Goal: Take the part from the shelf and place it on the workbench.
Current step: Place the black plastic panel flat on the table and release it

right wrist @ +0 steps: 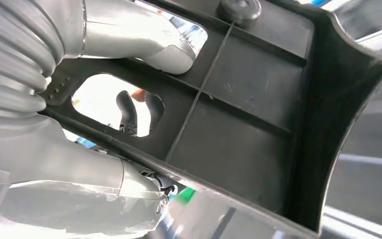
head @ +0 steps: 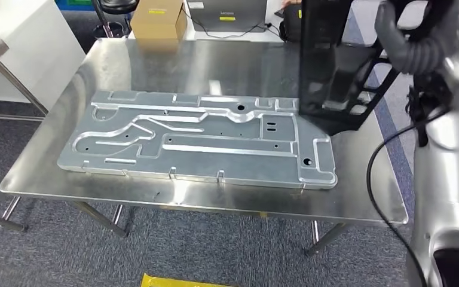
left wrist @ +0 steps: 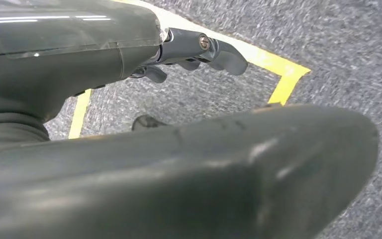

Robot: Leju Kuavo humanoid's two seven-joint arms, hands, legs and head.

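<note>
Steel fills the middle of the head view: the table carries a long grey stamped metal panel, lying flat from lower left toward centre right. At upper left centre, beyond the table, sits a cardboard box. Moving right, the black plastic part stands upright at the upper right of the frame, over the table's far right corner; whether its lower edge touches the steel cannot be told. In the right wrist view, the right hand holds that part, fingers hooked through a cut-out. So it looks fetched and carried over, with setting down and release left to do. Over grey carpet, the left hand hangs with nothing in it, fingers open and extended.
</note>
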